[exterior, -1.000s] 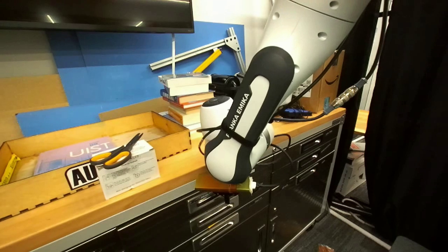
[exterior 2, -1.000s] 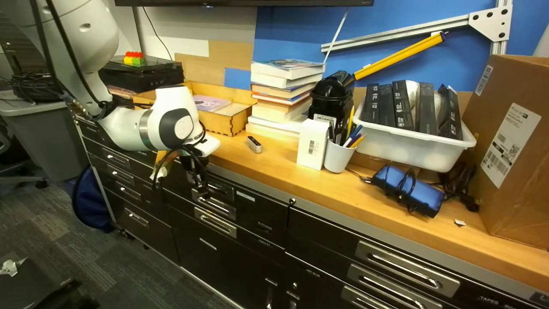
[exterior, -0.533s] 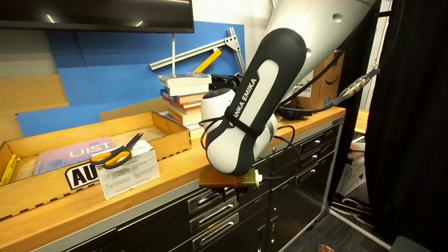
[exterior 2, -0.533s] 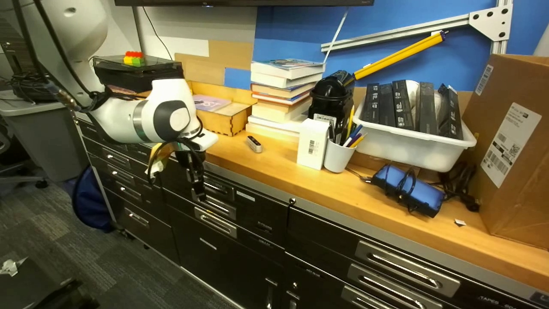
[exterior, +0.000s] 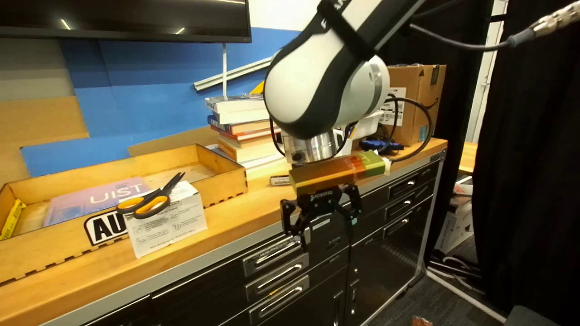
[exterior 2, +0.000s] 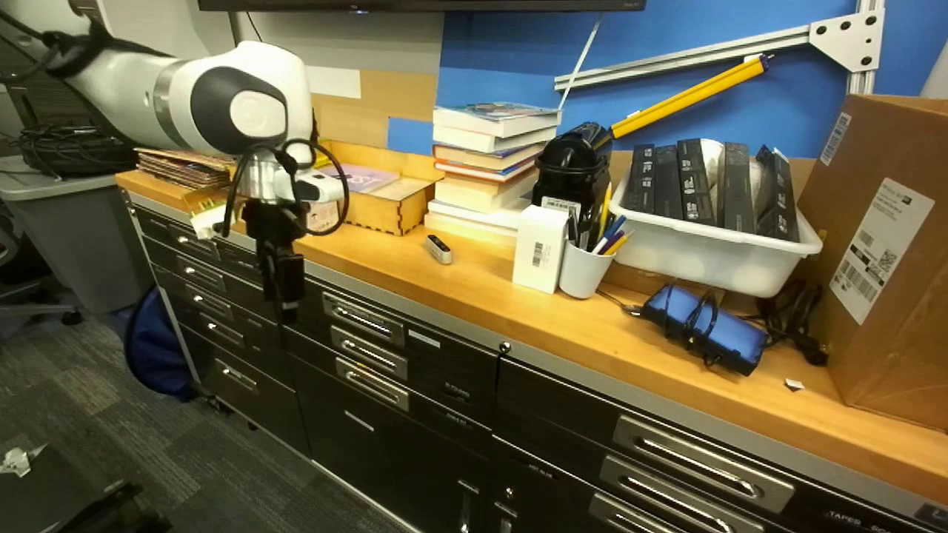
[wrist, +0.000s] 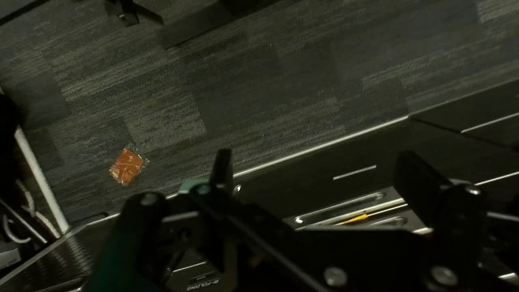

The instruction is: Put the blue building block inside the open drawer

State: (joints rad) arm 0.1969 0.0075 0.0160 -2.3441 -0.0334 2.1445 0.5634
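Observation:
My gripper (exterior: 326, 237) hangs in front of the workbench, its fingers pointing down and spread wide, with nothing between them. In an exterior view the gripper (exterior 2: 287, 311) appears edge-on, left of the bar handles of the black drawers (exterior 2: 444, 370). Below the gripper (wrist: 315, 170), the wrist view shows dark carpet and drawer fronts with silver bar handles (wrist: 338, 209). A small yellow piece (wrist: 357, 219) pokes out at a seam between two fronts. The blue building block is out of view or hidden. All visible drawer fronts look flush, so I cannot make out the open drawer.
On the wooden worktop (exterior 2: 496, 289) stand a book stack (exterior: 240, 131), a wooden tray (exterior: 226, 190) and a white box (exterior: 170, 222) with scissors. Farther along are a pen cup (exterior 2: 583, 270), a white bin (exterior 2: 703, 259) and a cardboard box (exterior 2: 881, 363).
My gripper has risen and pulled away from the drawer handles, to the left in an exterior view. Its fingers have gone from together to wide apart.

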